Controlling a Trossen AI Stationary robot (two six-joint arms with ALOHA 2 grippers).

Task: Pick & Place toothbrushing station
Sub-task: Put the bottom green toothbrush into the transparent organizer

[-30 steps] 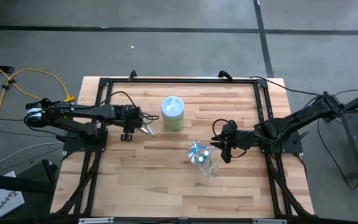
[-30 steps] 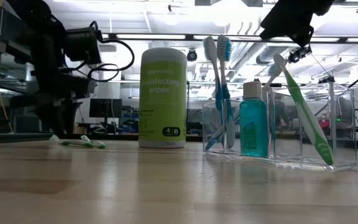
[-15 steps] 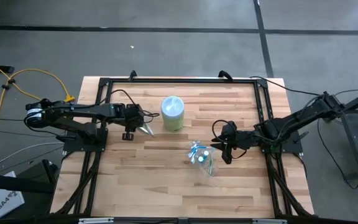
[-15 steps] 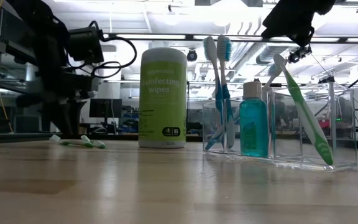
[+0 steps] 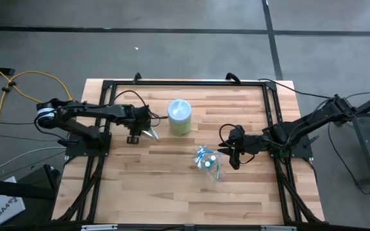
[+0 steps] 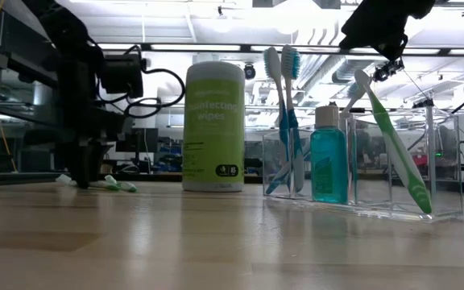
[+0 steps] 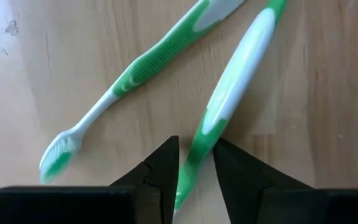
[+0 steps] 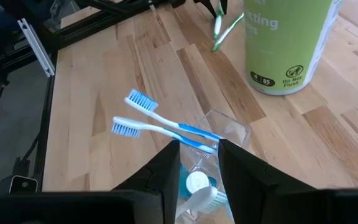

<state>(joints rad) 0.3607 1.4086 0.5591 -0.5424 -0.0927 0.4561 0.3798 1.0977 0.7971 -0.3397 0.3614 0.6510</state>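
Note:
Two green-white toothbrushes (image 7: 135, 78) lie flat on the table left of the wipes canister; they also show in the high view (image 5: 151, 133) and the low view (image 6: 111, 184). My left gripper (image 7: 196, 155) is down at them (image 5: 145, 131), part open around one. The clear plastic container (image 6: 361, 161) stands at mid-table (image 5: 209, 163), holding two blue-white toothbrushes (image 6: 284, 121), a teal bottle (image 6: 329, 161) and a leaning green-white toothbrush (image 6: 393, 145). My right gripper (image 8: 199, 168) hovers above the container's right end (image 5: 230, 154), its fingers a narrow gap apart and empty. My left gripper has one green-white toothbrush between its two part-open fingers at the narrow green part of the handle (image 7: 197, 146). The fingers point down from above and lie across the brush. The brush lies flat on the table; its end past the fingers is hidden under the gripper.
A tall green disinfecting-wipes canister (image 5: 179, 117) stands just right of my left gripper, near the table's far middle; it also shows in the low view (image 6: 214, 125). A black frame (image 5: 185, 82) runs along the table's edges. Bare wood lies toward the near edge.
My left gripper has gone down onto the toothbrushes on the table, and the arm has shifted a little toward the canister. The wipes canister has shifted slightly toward the table's right and turned a little. My right arm has kept still.

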